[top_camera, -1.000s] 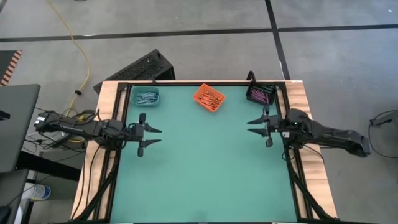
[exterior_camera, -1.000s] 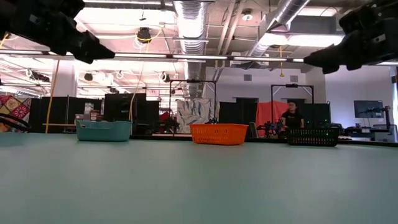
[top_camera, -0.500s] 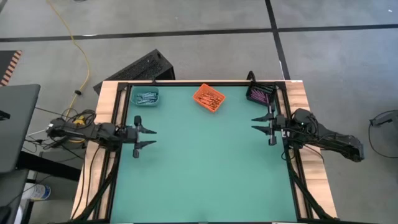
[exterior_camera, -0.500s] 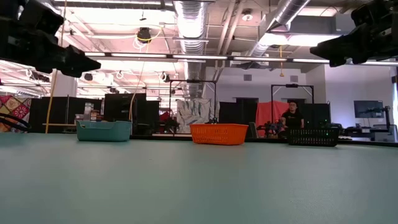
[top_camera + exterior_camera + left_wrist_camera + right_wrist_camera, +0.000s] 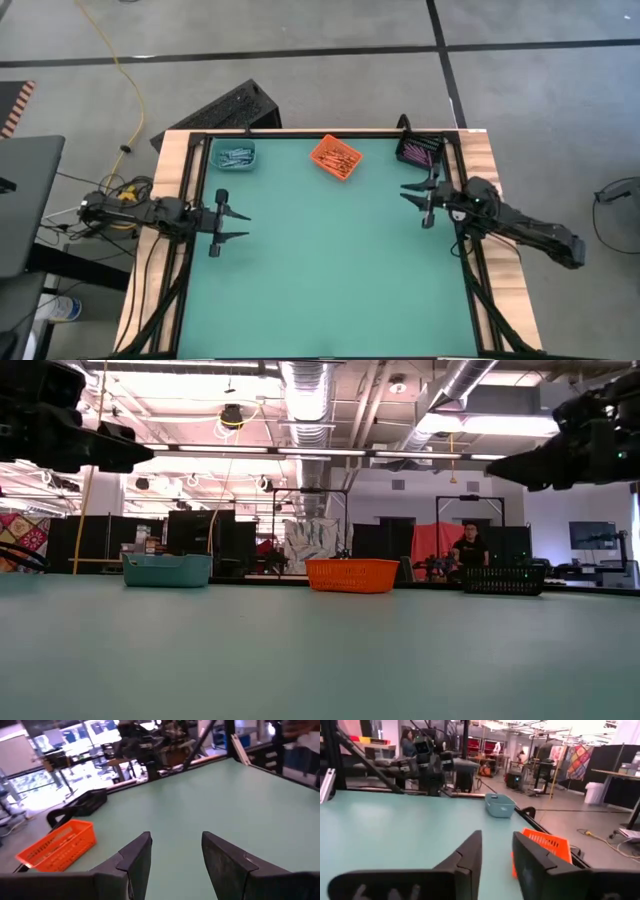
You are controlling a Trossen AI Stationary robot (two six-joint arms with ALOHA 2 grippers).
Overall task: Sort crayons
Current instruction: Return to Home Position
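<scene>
Green tabletop (image 5: 330, 270) is carrying three bins along its far edge. Blue-grey crayons (image 5: 236, 156) are lying in the teal bin (image 5: 166, 570), orange crayons (image 5: 337, 156) in the orange bin (image 5: 351, 575), and purple-pink crayons (image 5: 421, 149) in the black bin (image 5: 503, 579). At the left edge the left pincer (image 5: 246, 224) is hovering released and empty. At the right edge, near the black bin, the right pincer (image 5: 408, 192) is hovering likewise released, gripping nothing.
</scene>
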